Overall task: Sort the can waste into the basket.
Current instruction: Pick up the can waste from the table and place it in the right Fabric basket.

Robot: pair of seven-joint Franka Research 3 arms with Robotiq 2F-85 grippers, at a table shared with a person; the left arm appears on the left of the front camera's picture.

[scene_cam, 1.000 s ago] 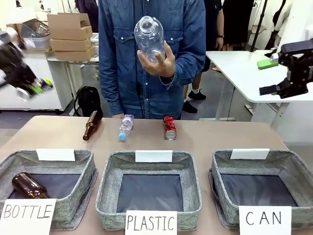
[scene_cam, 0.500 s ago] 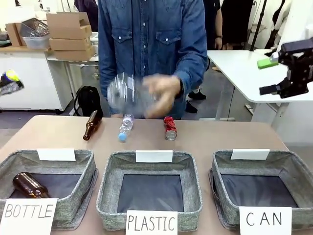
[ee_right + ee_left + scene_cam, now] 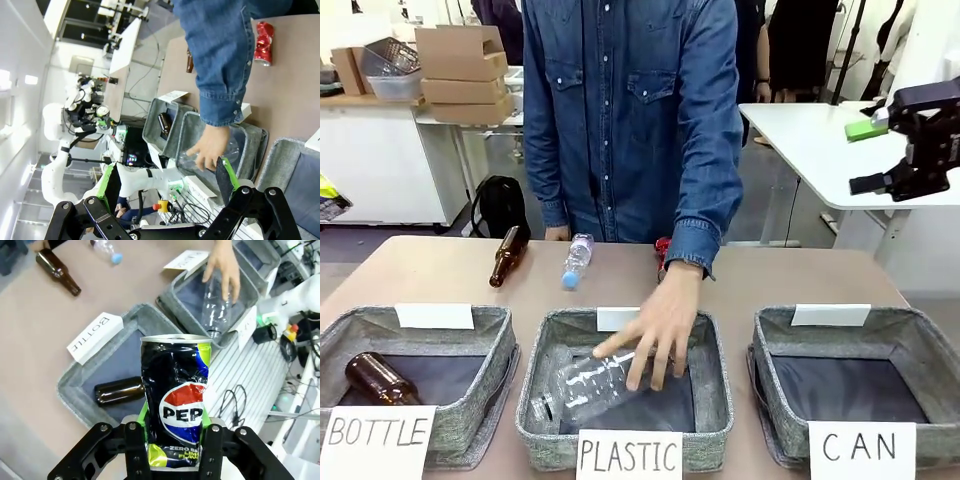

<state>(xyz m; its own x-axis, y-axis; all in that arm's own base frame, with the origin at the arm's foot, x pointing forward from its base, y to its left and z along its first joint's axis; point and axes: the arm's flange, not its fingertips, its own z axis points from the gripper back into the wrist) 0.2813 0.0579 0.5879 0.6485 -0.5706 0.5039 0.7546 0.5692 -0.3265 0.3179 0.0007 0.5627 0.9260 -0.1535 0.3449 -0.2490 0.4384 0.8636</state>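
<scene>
Front view: the red can [image 3: 661, 248] lies on the bench [image 3: 800, 280] at the centre of the frame, partly hidden behind a person's forearm. The person's hand [image 3: 658, 330] rests on a clear bottle [image 3: 588, 385] lying in the PLASTIC basket [image 3: 538, 375] at lower centre. The CAN basket [image 3: 775, 330] sits at lower right and the BOTTLE basket [image 3: 470, 420] at lower left, with a brown bottle [image 3: 380, 380] in it. Another brown bottle and a small clear bottle lie on the bench left of the red can.

Left wrist view: the left end effector [image 3: 175, 442] at the bottom edge grips the dark can [image 3: 177, 390] upright between its green pads. Behind the can is the BOTTLE basket with its brown bottle; the hand on the clear bottle is at upper right.

Right wrist view: the right end effector [image 3: 167, 185] is spread wide, with nothing between its fingers. The red can lies at upper right on the bench, and the CAN basket's rim is at lower right.
</scene>
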